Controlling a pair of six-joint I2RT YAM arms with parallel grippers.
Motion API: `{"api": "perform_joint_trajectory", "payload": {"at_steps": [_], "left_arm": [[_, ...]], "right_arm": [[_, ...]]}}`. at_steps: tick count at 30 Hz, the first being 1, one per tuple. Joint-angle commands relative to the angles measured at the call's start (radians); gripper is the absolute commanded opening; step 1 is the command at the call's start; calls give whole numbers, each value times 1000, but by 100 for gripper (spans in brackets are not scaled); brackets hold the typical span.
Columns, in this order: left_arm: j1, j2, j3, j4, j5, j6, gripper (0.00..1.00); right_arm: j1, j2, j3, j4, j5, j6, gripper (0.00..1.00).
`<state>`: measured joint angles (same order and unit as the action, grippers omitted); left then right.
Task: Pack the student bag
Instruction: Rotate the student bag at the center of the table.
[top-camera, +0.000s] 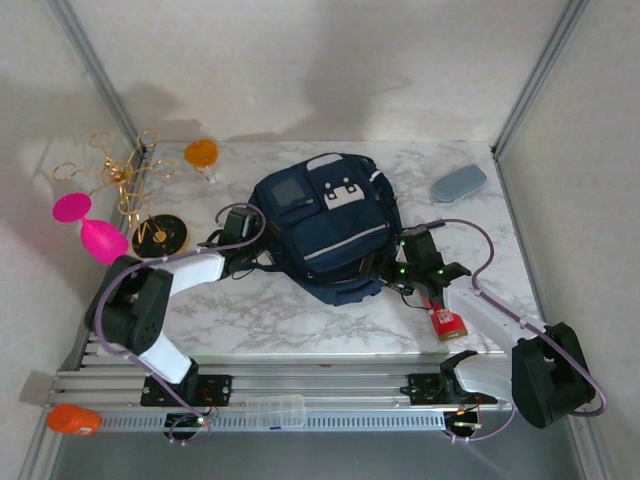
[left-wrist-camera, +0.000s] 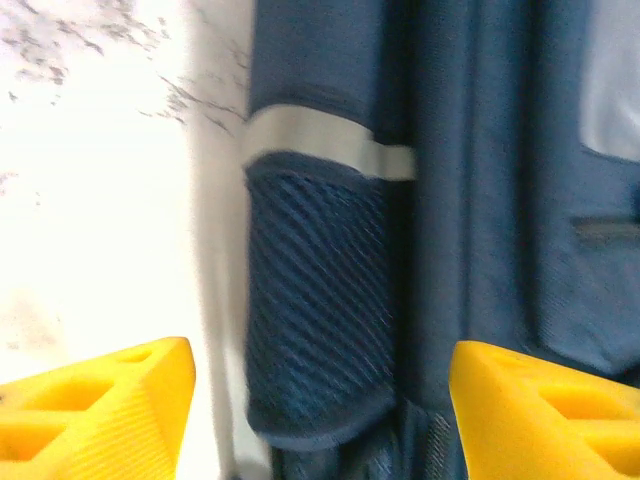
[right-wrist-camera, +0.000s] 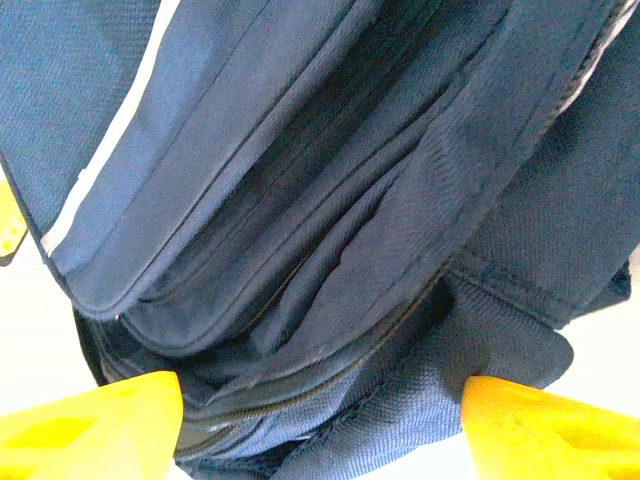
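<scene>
The student bag (top-camera: 325, 225), a navy backpack with white trim, lies flat in the middle of the marble table. My left gripper (top-camera: 240, 245) is at its left side, open. In the left wrist view the yellow fingers (left-wrist-camera: 95, 410) stand wide apart, with the bag's mesh side pocket (left-wrist-camera: 315, 300) between and beyond them, ungripped. My right gripper (top-camera: 390, 268) is at the bag's lower right corner, also open. In the right wrist view its fingers (right-wrist-camera: 550, 430) straddle folds of the bag's fabric and a zipper seam (right-wrist-camera: 330, 360) without pinching them.
A red packet (top-camera: 447, 322) lies under the right arm. A grey-blue case (top-camera: 458, 183) sits at the back right. At the left are an orange object (top-camera: 201, 153), a gold wire stand (top-camera: 120, 175), a black disc (top-camera: 160, 235) and pink pieces (top-camera: 95, 230).
</scene>
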<state>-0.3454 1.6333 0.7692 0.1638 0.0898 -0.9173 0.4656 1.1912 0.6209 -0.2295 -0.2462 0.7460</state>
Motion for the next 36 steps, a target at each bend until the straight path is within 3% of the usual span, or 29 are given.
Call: {"api": "perform_joint_trajectory", "payload": {"at_steps": [1, 5, 10, 13, 18, 21, 24, 27, 32, 36], "left_arm": [[29, 50, 11, 118, 30, -40, 61], [39, 138, -13, 256, 62, -103, 53], [40, 240, -6, 414, 134, -161, 52], [40, 267, 0, 470, 171, -182, 36], [34, 212, -15, 458, 189, -180, 0], [11, 134, -46, 434, 182, -191, 0], [-43, 26, -104, 385, 106, -238, 0], [-116, -54, -155, 348, 38, -334, 0], [-221, -129, -181, 310, -45, -447, 0], [-276, -148, -151, 256, -93, -481, 0]], "right_arm": [[-2, 20, -18, 89, 33, 21, 74], [-16, 56, -12, 118, 20, 17, 72], [-36, 83, -8, 155, 5, 2, 71], [-72, 106, -9, 188, -27, -4, 69], [-176, 175, 41, 245, -61, -66, 61], [-238, 260, 143, 241, -61, -133, 59], [-283, 372, 281, 228, -86, -192, 59], [-295, 445, 431, 109, -7, -252, 68], [-266, 337, 511, -98, 159, -312, 76], [-96, 179, 494, -280, 323, -332, 78]]}}
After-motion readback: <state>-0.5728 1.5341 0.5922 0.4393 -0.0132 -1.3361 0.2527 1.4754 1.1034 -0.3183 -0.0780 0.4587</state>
